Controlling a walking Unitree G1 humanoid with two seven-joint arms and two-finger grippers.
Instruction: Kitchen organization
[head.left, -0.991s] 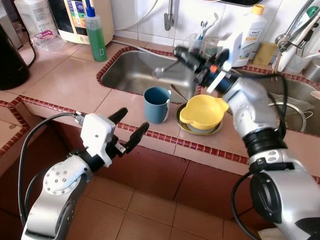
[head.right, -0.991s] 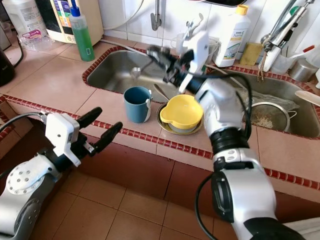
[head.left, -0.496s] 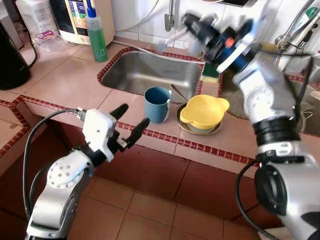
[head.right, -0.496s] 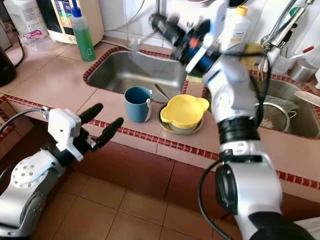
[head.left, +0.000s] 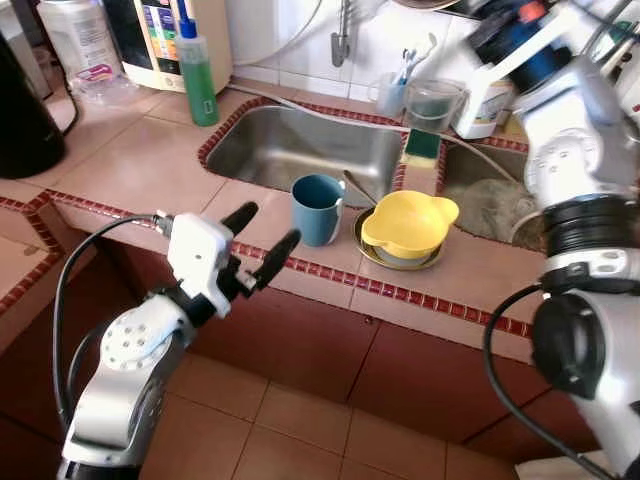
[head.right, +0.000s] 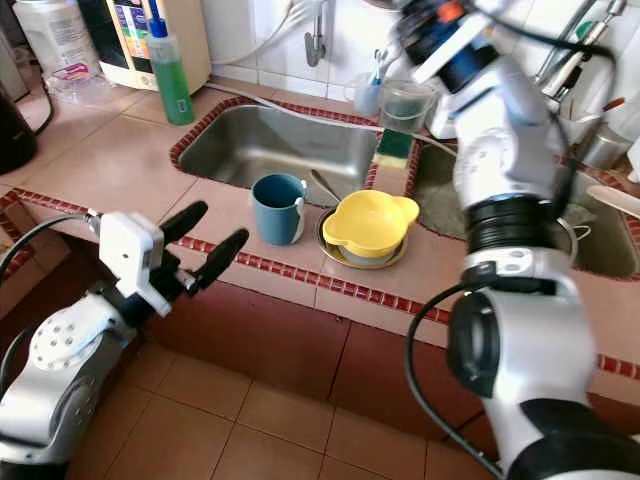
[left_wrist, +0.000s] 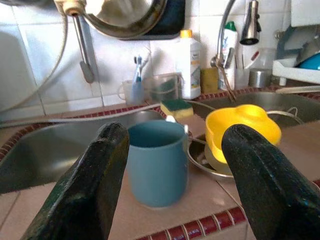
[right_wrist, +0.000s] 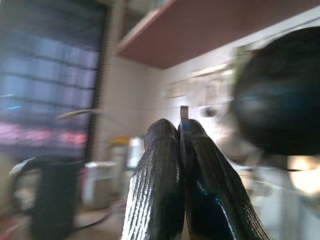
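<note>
1. Green soap bottle (head.left: 199, 72): upright on the far-left counter, beside a white appliance (head.left: 163, 35). Not involved.
2. Left gripper (head.left: 259, 240): held low in front of the counter edge, left of centre. Fingers spread wide, nothing between them. In the left wrist view its fingers (left_wrist: 90, 185) frame the mug and bowl.
3. Sink basin (head.left: 310, 150): steel, set into the tiled counter, far of the mug.
4. Blue mug (head.left: 318, 209): upright on the counter's near edge strip, just left of the bowl and apart from it.
5. Yellow bowl (head.left: 410, 224): seated on a plate (head.left: 372, 250), right of the mug; a utensil handle (head.left: 356, 186) juts out behind.
6. Green sponge (head.left: 422, 145): on the divider between the two basins, far of the bowl.
7. Right gripper (right_wrist: 182, 150): arm raised high at the far right, above the back of the sink. Fingers pressed together on a thin flat metal piece, apparently a utensil (right_wrist: 183, 118); its other end cannot be made out.
8. Risk, judged: the pinch on so slim a piece looks slight; a fast swing could let it twist or slip and drop into the basin. The raised arm also passes close to the bottles and cups at the far wall and could topple them.
</note>
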